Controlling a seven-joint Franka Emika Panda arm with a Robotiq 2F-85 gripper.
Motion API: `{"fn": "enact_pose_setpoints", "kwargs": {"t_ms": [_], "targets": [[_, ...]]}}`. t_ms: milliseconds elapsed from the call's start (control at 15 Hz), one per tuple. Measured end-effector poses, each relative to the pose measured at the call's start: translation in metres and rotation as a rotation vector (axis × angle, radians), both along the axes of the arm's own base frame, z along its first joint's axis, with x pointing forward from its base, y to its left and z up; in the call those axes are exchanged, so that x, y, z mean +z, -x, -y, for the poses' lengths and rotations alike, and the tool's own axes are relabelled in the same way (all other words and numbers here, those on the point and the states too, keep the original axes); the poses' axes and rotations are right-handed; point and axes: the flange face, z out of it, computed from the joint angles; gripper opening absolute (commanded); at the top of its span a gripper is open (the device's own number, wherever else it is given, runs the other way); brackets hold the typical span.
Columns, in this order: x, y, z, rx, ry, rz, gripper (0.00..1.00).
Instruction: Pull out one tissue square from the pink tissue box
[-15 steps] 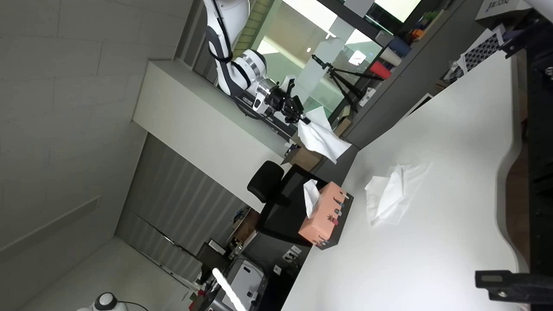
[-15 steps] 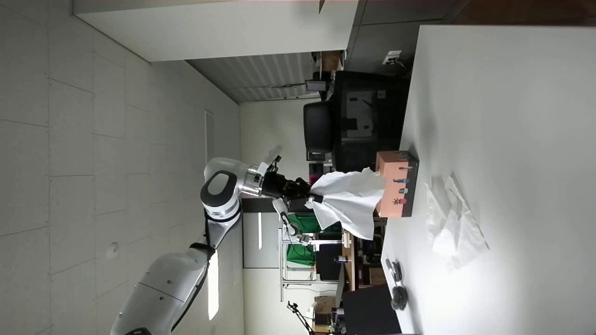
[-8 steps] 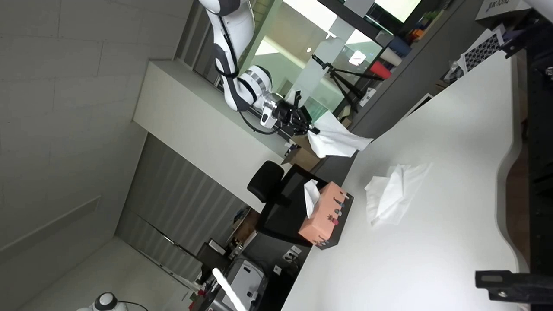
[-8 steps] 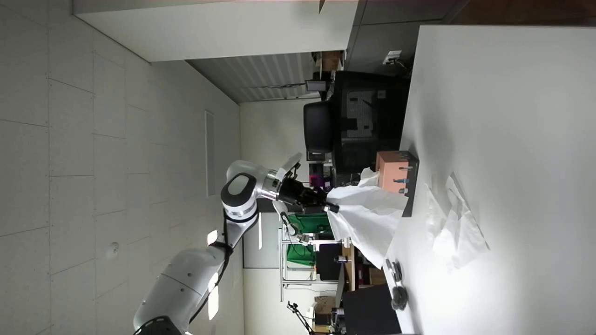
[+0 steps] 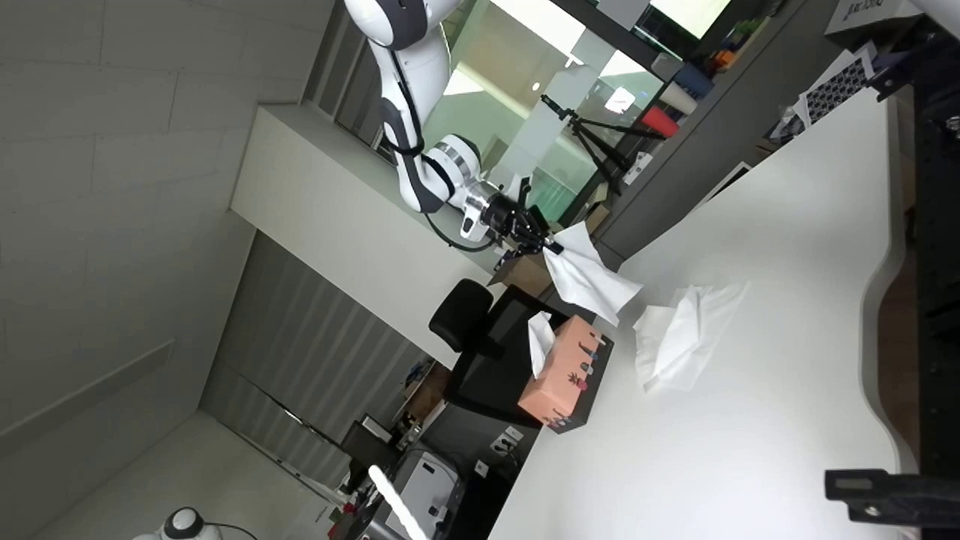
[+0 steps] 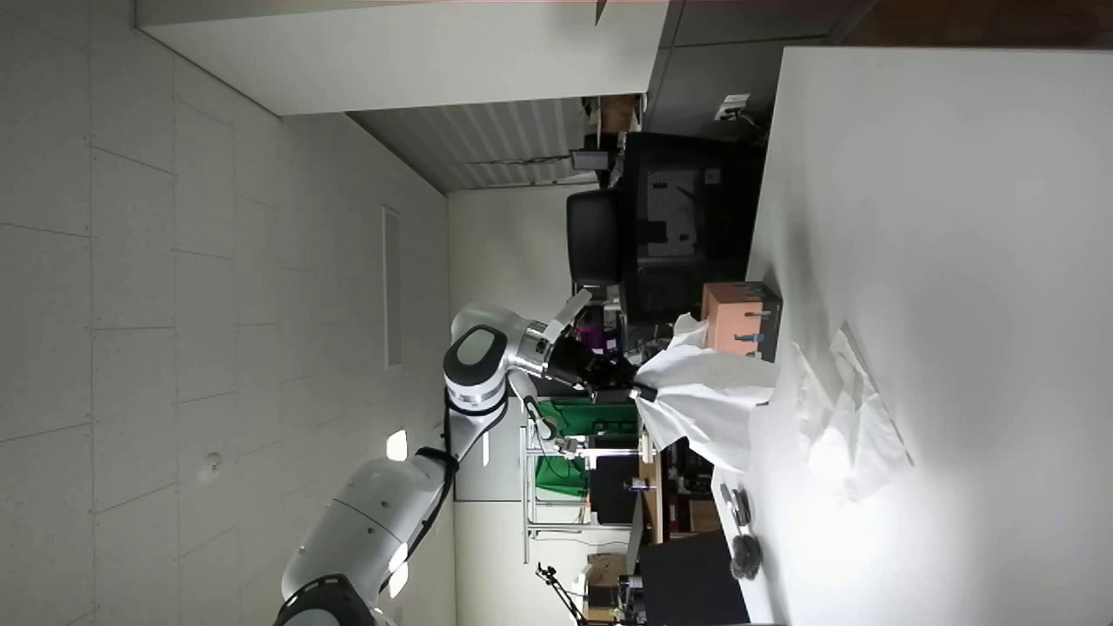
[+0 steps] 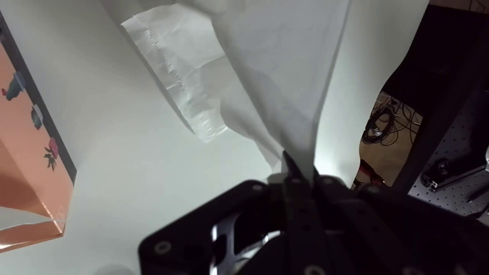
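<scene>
In an exterior view, the white desk (image 5: 772, 420) shows two straight edges meeting at a corner, plus a wavy edge at picture right beside a black rail (image 5: 937, 315); a black bracket (image 5: 885, 495) juts in over that side. Pink tissue box (image 5: 566, 379) stands on the desk right by a straight edge, chair (image 5: 461, 311) behind. Broad stretch of desk top between box and wavy edge; a crumpled loose tissue (image 5: 682, 337) lies on it, near the box. Claw (image 5: 553, 247) up in the air, clenched on the held tissue (image 5: 589, 281), which hangs down, overlapping the straight edge in the picture. Contents: a box tissue (image 5: 538, 341) pokes out of the box top.

In an exterior view, desk (image 6: 939, 200) runs wide from the box (image 6: 732, 317) to the frame border, loose tissue (image 6: 856, 435) partway. A grey fuzzy item (image 6: 745, 556) lies at the edge. Claw (image 6: 645, 393) grips the held tissue (image 6: 704, 400) above desk level; tissue hides part of box and edge, can't tell if its tail touches anything. Box tissue (image 6: 689, 330) shows at box top.

In the wrist view, claw (image 7: 300, 164) tips pinch the held tissue (image 7: 286, 68), which runs toward picture top. Embossed strip (image 7: 179, 80) behind it, can't tell which tissue. Desk (image 7: 133, 191) surface spreads between the box (image 7: 28, 152) at left, cut by frame, and the wavy edge at right; past that edge, cables (image 7: 382, 122) and a perforated plate (image 7: 443, 206).
</scene>
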Motion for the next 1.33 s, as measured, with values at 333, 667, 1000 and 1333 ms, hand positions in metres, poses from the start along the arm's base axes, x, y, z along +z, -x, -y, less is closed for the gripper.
{"fn": "enact_pose_setpoints", "kwargs": {"t_ms": [333, 667, 1000, 1333], "targets": [[0.001, 0.0, 0.0, 0.0, 0.0, 0.001, 0.0], [-0.022, 0.008, -0.003, 0.01, -0.025, -0.098, 0.0], [-0.073, 0.006, -0.002, 0.006, -0.04, -0.202, 0.0], [-0.112, 0.003, -0.001, 0.0, -0.04, -0.306, 0.0]]}}
